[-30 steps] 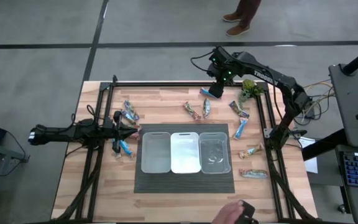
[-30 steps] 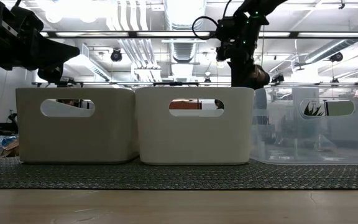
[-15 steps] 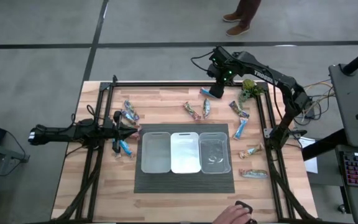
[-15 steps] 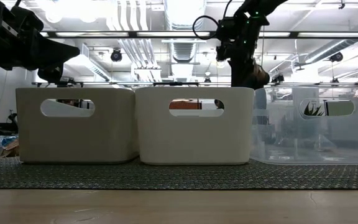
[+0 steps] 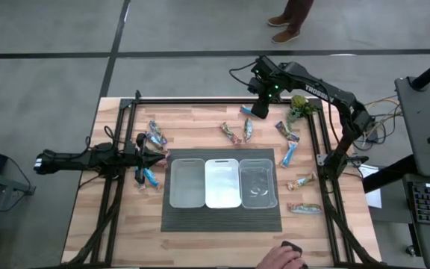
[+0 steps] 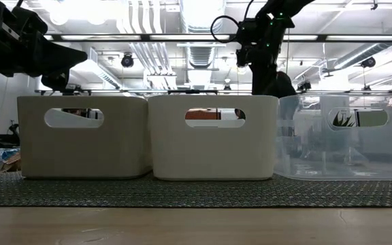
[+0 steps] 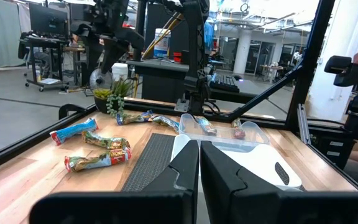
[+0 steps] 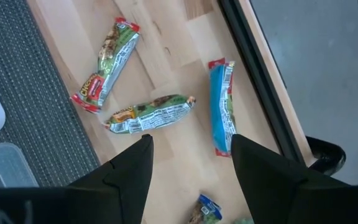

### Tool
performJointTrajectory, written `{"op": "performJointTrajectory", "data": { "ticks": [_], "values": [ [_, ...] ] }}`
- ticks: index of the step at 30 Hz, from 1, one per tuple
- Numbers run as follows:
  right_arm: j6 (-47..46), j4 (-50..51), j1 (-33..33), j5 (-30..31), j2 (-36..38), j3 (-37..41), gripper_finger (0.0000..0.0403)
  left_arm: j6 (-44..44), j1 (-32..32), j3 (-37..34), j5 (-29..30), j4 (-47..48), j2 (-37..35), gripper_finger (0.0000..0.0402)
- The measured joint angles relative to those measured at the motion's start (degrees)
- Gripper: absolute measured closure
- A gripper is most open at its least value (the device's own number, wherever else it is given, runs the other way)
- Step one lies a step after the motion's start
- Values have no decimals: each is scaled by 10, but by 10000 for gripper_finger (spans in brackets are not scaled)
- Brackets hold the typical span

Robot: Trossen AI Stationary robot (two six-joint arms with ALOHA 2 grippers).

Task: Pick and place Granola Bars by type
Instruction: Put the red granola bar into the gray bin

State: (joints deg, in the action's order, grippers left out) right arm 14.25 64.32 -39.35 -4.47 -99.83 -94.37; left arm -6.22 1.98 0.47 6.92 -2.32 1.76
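Granola Bars (image 5: 290, 155): scattered on the bare wood around the three bins (image 5: 223, 182), none seen lying inside the left or middle bin.
Blue bar (image 8: 221, 106): beyond the bins' far side, close along the desk's far rail, lengthwise to it, wood open on its inner side.
Green-and-red bars (image 8: 148, 113): two more, between the blue bar and the mat, apart from each other.
Bars right of the bins: a loose string from the far right corner down toward the near right, (image 5: 304, 208) being the nearest to the front edge.
Bars left of the bins: a small cluster (image 5: 155, 135) beside the far left corner of the bins, one blue bar (image 5: 149, 177) just off the left bin.
Right pincer (image 8: 190, 151): released, fingers spread, hanging over the wood between the blue bar and the green-and-red pair, touching none.
Left pincer (image 7: 199, 149): clenched, fingers together and empty, left of the bins, pointing at them.
Mat (image 5: 222, 218): dark, under the bins, free strip along their front.
Desk (image 5: 118, 232): front corners bare wood.
Plant (image 5: 300, 107): at the far right corner beyond the bins, beside the rail.
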Motion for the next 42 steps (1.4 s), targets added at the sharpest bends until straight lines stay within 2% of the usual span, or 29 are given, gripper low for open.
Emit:
{"op": "performJointTrajectory", "data": {
  "ticks": [7, 42],
  "values": [
    [24, -2, 0, 0, 0, 0, 197, 0, 0, 0, 0, 0, 0, 402],
    [30, -17, -1, -5, 0, 4, 197, 0, 0, 0, 0, 0, 0, 402]
  ]
}}
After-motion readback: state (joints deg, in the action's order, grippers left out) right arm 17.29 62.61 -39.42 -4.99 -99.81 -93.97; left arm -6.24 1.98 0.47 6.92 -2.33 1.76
